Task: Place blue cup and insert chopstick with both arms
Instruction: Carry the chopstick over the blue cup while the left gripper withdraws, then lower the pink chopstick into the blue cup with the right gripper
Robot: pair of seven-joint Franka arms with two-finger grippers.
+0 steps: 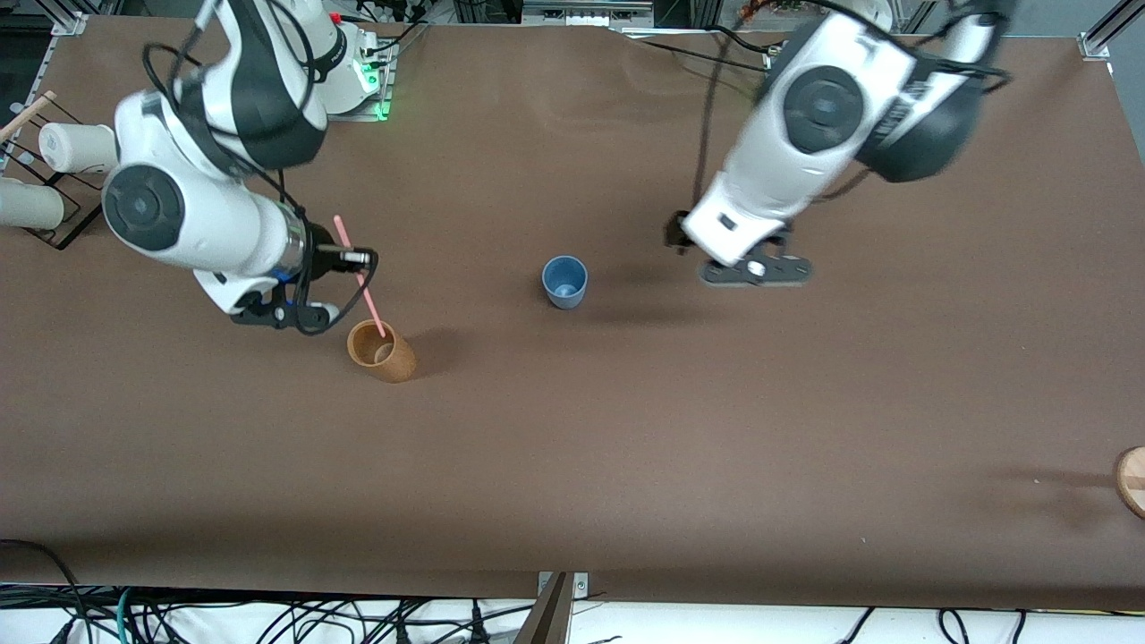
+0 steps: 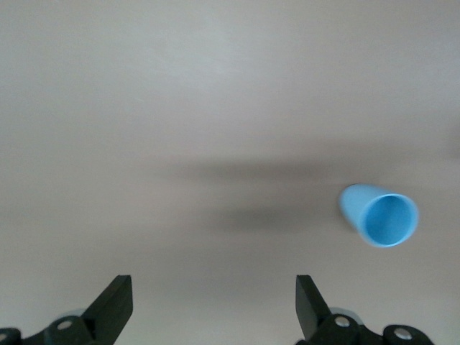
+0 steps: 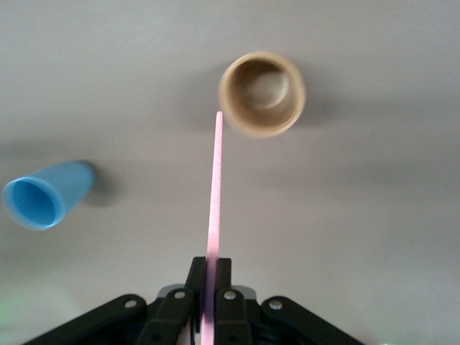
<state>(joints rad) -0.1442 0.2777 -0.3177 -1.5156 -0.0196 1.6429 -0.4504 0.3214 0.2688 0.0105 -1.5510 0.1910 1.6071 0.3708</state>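
The blue cup (image 1: 564, 281) stands upright on the brown table (image 1: 626, 447) near its middle. It also shows in the left wrist view (image 2: 381, 215) and the right wrist view (image 3: 47, 195). My right gripper (image 1: 356, 259) (image 3: 213, 267) is shut on the pink chopstick (image 1: 362, 282) (image 3: 215, 194). It holds the stick slanted, with the lower tip over the rim of the tan cup (image 1: 382, 351) (image 3: 262, 93). My left gripper (image 1: 756, 268) (image 2: 214, 284) is open and empty over bare table, beside the blue cup toward the left arm's end.
A black wire rack with white cylinders (image 1: 54, 170) stands at the right arm's end of the table. A round wooden object (image 1: 1132, 478) lies at the table's edge at the left arm's end, nearer the front camera.
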